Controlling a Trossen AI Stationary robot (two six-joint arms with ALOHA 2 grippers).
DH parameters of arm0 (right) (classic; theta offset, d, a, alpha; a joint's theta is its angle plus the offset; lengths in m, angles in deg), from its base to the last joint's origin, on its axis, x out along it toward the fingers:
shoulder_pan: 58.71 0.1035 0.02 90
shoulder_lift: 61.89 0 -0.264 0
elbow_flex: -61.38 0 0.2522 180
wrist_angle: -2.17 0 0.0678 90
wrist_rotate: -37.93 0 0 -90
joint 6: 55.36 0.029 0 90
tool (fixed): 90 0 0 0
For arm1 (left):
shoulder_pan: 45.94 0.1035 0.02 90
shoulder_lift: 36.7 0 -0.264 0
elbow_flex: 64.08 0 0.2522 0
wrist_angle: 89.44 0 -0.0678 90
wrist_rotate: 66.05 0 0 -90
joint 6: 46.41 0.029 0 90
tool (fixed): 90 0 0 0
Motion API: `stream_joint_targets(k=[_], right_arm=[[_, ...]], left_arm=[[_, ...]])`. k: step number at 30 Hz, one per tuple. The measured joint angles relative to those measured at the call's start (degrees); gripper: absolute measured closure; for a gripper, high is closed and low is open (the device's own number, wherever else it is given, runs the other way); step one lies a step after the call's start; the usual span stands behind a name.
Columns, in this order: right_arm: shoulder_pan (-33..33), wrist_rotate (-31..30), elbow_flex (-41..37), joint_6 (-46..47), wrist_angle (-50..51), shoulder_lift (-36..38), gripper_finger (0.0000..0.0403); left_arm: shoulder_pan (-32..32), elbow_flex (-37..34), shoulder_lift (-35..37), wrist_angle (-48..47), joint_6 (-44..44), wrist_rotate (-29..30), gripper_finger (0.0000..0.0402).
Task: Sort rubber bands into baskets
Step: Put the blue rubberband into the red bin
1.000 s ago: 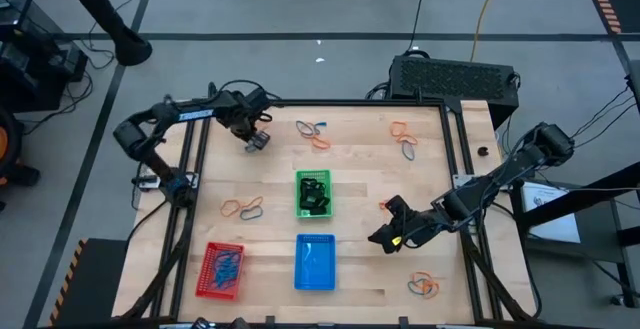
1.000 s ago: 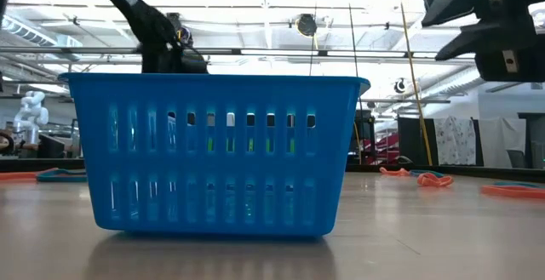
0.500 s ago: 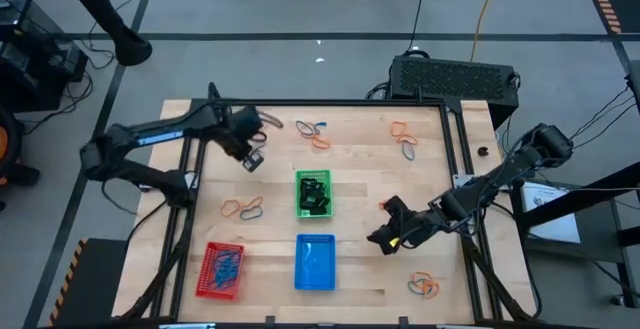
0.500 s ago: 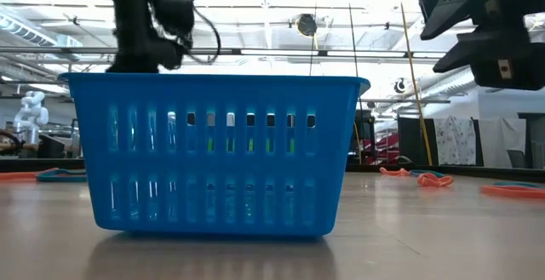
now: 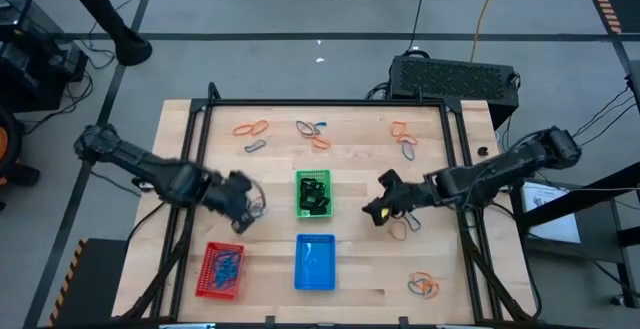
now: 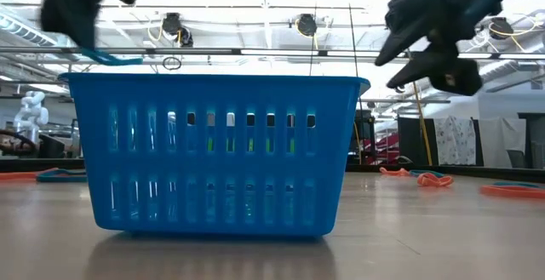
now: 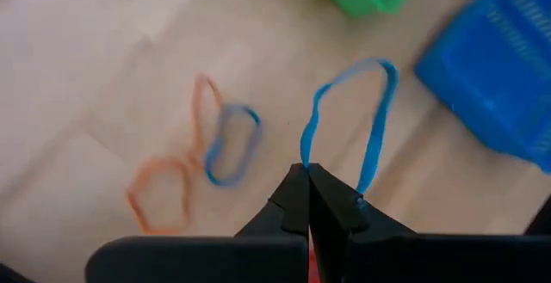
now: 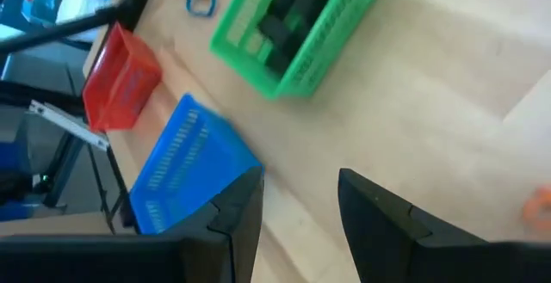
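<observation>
My left gripper (image 5: 243, 207) hovers over the table between the green basket (image 5: 313, 194) and the red basket (image 5: 222, 270), shut on a blue rubber band (image 7: 349, 119). In the low view that band (image 6: 115, 57) sticks out below the gripper (image 6: 78, 12). Right of the green basket, my right gripper (image 5: 374, 210) stands open with nothing between its fingers (image 8: 301, 206). The blue basket (image 5: 315, 262) is near the front edge. Black bands lie in the green basket and blue ones in the red basket. An orange band (image 7: 164, 197) and a blue band (image 7: 231, 144) lie on the table under my left gripper. My left gripper pinches the blue band's near end (image 7: 303, 152) between its two fingertips. The fingers slant down from above. The rest of the loop stands open beyond the tips, lifted clear of the table.
More loose bands lie along the far side (image 5: 250, 127) (image 5: 313, 134) (image 5: 404, 139), by my right gripper (image 5: 405, 224) and at the near right corner (image 5: 424, 287). A black frame rail (image 5: 320, 102) runs round the table top.
My left gripper, shut the whole time, has swung from the table's far left part toward the near edge, carrying the blue band, and has turned as it went. My right gripper has shifted a little toward the far edge and the green basket, still open.
</observation>
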Motion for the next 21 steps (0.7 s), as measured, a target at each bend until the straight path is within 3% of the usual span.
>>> stream_joint_targets(k=[7,13,21], right_arm=[[-11.30,0.88,0.01,-5.11,6.20,3.62,0.0259],[-22.65,1.09,0.02,-10.84,8.58,5.68,0.0259],[-34.73,14.06,0.31,-16.53,-3.10,-0.58,0.0259]], left_arm=[[-17.53,0.02,-6.23,0.59,-18.64,1.76,0.0401],[-27.19,0.02,-13.62,5.66,-29.29,0.53,0.0401],[-34.25,0.02,-21.55,7.79,-39.51,-5.15,0.0401]])
